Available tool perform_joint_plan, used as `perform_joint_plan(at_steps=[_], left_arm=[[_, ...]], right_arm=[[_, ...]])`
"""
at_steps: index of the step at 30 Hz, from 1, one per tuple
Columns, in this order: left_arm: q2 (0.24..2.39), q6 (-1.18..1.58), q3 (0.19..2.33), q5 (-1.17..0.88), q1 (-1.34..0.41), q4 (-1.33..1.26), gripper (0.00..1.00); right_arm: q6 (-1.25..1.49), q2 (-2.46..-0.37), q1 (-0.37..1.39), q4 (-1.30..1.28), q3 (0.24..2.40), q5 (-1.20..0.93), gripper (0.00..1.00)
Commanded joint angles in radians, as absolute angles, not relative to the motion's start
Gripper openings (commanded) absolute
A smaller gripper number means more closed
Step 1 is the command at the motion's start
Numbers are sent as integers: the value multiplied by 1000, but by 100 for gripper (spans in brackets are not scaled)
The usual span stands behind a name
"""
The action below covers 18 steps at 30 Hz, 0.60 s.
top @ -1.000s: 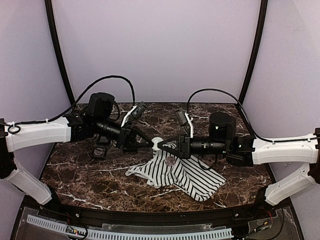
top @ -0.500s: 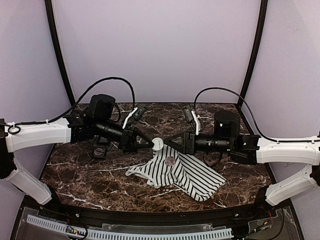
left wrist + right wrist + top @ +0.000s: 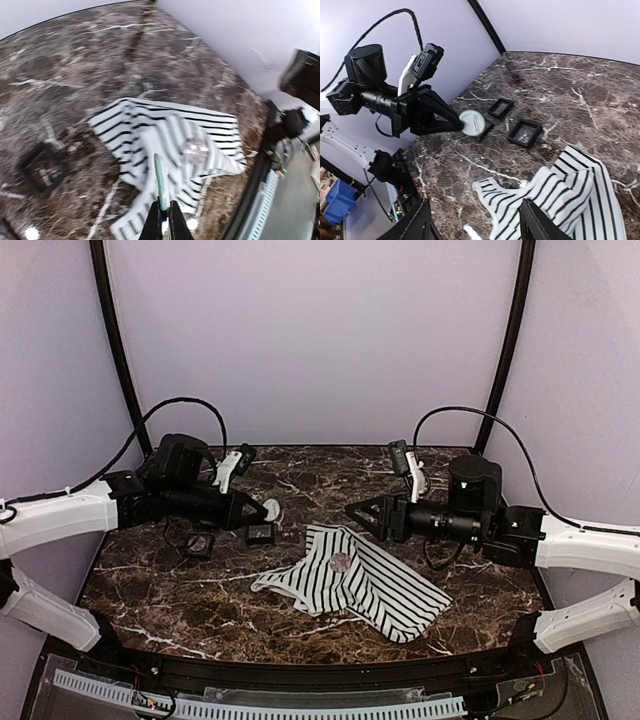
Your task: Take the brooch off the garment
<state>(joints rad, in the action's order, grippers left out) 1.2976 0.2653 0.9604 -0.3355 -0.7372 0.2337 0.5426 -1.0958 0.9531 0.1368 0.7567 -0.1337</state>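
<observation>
The garment (image 3: 375,590) lies crumpled on the marble table, also seen in the left wrist view (image 3: 135,125) and the right wrist view (image 3: 570,195). My left gripper (image 3: 266,510) is shut on the brooch (image 3: 272,510), a white round disc held clear of the garment above the small black boxes. The left wrist view shows the brooch (image 3: 160,175) edge-on between the shut left gripper (image 3: 164,207). In the right wrist view the brooch (image 3: 472,122) sits at the left gripper's tip (image 3: 456,125). My right gripper (image 3: 350,508) hangs open and holds nothing (image 3: 479,222). A small pinkish round patch (image 3: 340,562) stays on the garment.
Three small black boxes (image 3: 259,535) (image 3: 200,545) lie left of the garment, under the left arm; they show as square frames (image 3: 525,133) (image 3: 500,107) in the right wrist view. The table's front rail (image 3: 300,672) runs below the garment.
The left gripper pulled back to the left with the brooch, away from the garment. The right gripper opened and drew back to the right. The garment stayed in place.
</observation>
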Motion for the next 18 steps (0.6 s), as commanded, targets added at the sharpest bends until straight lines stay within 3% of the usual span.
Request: perform_joint_plan(at_steps=[1, 9, 18], left_arm=[[1336, 299, 960, -30, -637, 426, 1], [1490, 233, 1081, 290, -524, 564, 1], [1733, 174, 1250, 488, -486, 665, 1]], right_arm=[[547, -1102, 938, -17, 791, 72, 60], [593, -1086, 881, -34, 736, 79, 61], [602, -1045, 844, -26, 698, 59, 64]])
